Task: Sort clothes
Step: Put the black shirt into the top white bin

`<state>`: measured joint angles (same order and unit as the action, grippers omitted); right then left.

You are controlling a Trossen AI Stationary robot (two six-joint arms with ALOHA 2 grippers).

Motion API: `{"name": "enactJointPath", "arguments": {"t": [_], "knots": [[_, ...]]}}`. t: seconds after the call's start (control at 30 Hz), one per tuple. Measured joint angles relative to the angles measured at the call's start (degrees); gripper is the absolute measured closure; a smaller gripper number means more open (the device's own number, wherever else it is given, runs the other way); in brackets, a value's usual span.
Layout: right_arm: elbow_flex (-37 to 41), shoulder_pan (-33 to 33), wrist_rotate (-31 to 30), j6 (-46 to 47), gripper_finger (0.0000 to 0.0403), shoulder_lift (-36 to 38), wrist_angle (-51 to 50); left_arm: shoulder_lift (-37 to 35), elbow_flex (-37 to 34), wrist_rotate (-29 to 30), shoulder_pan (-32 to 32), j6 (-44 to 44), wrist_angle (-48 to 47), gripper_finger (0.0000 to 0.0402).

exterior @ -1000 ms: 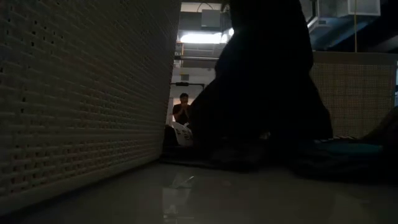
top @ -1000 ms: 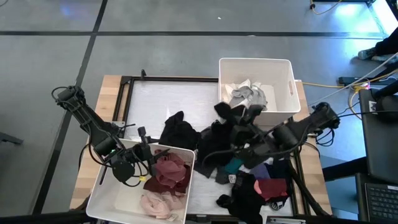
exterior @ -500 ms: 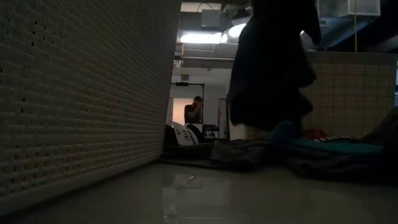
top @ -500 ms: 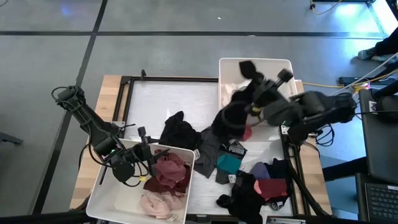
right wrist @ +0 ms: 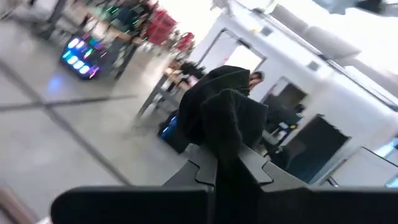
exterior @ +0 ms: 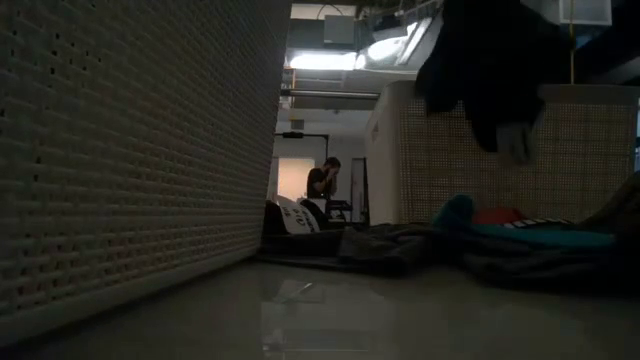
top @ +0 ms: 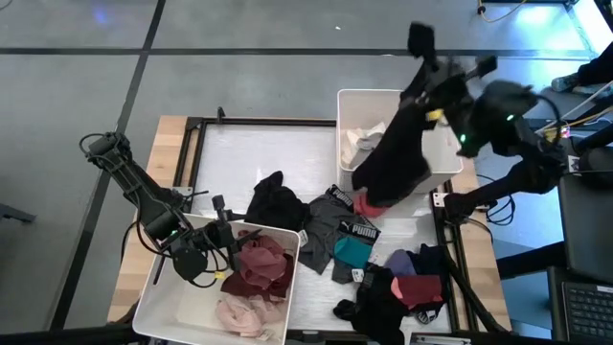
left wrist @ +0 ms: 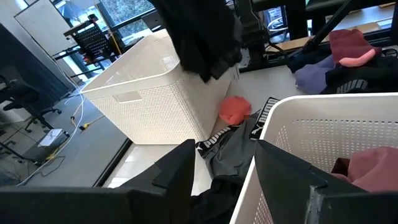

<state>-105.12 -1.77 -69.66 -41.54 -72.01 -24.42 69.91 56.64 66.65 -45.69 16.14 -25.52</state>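
My right gripper is raised high over the far right white bin, shut on a black garment. That garment also shows in the low view and the left wrist view. White and grey clothes lie in that bin. My left gripper stands open at the far rim of the near left bin, which holds maroon and pink clothes. More clothes lie loose on the table: black, grey, teal, red. My right gripper pinches a bunched upper part of the black garment between its two fingers. A lump of the cloth sticks out beyond them. The fingers lie about level, coming from the table's right side. The garment hangs slack below, clear of the table.
A heap of black, purple and maroon clothes fills the table's near right corner. A bare white surface lies at the far left. A person stands in the room beyond the table.
My right gripper has risen from the clothes pile and swung toward the far right bin, rolling its wrist. The black garment went with it and now hangs clear of the pile, which leaves the red and grey clothes uncovered. The person in the room has shifted.
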Motion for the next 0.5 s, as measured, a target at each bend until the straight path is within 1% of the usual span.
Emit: {"name": "enactJointPath", "arguments": {"t": [0.1, 0.23, 0.37, 0.43, 0.5], "knots": [[0.0, 3.06, 2.25, -7.52, 0.0379, 0.0, 10.04, 0.0, 0.0, 0.0, 0.0, -0.09, -0.07, 0.0245], [0.0, 7.05, 6.56, -16.64, 0.0379, -0.11, 19.53, 0.0, 0.0, 0.01, 0.0, -0.1, -0.85, 0.0245], [0.0, 11.44, 11.08, -21.54, 0.0379, -0.13, 23.78, 0.0, 0.0, 0.02, 0.0, -0.08, -0.85, 0.0245], [0.0, 14.23, 13.06, -21.85, 0.0379, -0.13, 24.17, 0.0, 0.0, 0.03, 0.03, -0.19, -0.83, 0.0245], [0.42, 17.16, 13.77, -20.18, 0.0379, -0.15, 23.83, 0.0, 0.0, 0.03, 0.53, -0.22, -0.85, 0.0245]]}}
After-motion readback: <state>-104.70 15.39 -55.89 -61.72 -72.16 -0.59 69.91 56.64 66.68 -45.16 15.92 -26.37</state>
